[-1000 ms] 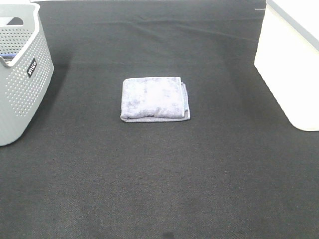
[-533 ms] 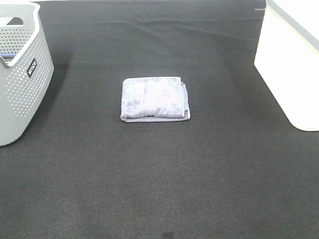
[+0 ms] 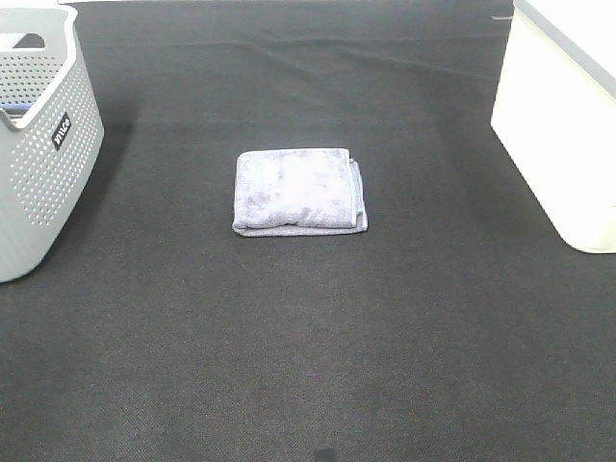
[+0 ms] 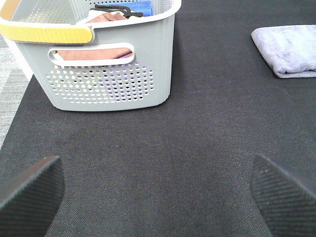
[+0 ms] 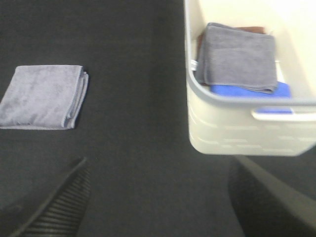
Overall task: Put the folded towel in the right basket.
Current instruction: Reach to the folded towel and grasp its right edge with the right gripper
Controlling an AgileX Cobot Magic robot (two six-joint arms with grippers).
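A folded grey-lavender towel (image 3: 299, 190) lies flat in the middle of the dark mat. It also shows in the left wrist view (image 4: 290, 50) and the right wrist view (image 5: 43, 96). The right basket (image 3: 568, 135) is white and stands at the mat's right edge. In the right wrist view the basket (image 5: 232, 131) holds a grey folded towel (image 5: 238, 57) on blue and brown cloths. My left gripper (image 4: 157, 195) is open and empty, high over the mat near the left basket. My right gripper (image 5: 158, 205) is open and empty, above the mat beside the white basket.
A grey perforated basket (image 3: 38, 135) stands at the left edge; in the left wrist view it (image 4: 98, 74) has a yellow handle and holds coloured cloths. The dark mat (image 3: 308, 337) covers the whole table.
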